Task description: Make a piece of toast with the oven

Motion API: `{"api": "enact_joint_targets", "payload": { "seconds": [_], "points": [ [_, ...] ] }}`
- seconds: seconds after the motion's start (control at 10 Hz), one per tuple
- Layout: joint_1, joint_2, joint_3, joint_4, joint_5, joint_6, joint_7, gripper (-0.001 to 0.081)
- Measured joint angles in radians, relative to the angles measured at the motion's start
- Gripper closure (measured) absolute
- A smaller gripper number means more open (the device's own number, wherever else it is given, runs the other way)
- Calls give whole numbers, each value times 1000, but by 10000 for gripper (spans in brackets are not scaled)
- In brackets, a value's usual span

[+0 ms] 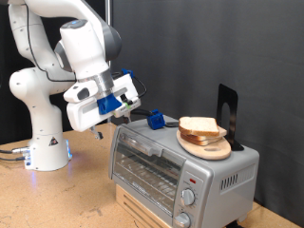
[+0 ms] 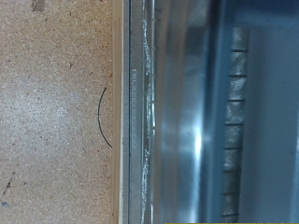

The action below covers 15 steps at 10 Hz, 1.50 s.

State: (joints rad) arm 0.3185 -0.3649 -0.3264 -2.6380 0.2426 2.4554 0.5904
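- The oven [image 1: 180, 166] sits nearest the camera, door closed.
- The slices of bread wait on a wooden plate [image 1: 207, 146] atop it.
- The end effector [image 1: 126, 116] hovers beside the oven's upper edge, holding nothing visible; its fingers are spread.

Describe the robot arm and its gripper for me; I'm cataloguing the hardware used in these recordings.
The arm is white with rounded, glossy shells and darker grey joint sections. Its base is a white pedestal with a small dark triangular sticker and a blue glow at the foot; grey cables trail from it. The gripper is a white block with blue parts and dark cabling above the jaws.
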Motion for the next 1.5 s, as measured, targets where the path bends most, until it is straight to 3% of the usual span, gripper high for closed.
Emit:
{"api": "enact_joint_targets", "payload": {
  "seconds": [0.4,0.9,1.5],
  "points": [
    [2,49,9,-22,7,63,0,124],
    [2,51,-6,-20,21,55,-4,124],
    [-61,64,-29,-16,-53,52,-7,124]
  ]
}}
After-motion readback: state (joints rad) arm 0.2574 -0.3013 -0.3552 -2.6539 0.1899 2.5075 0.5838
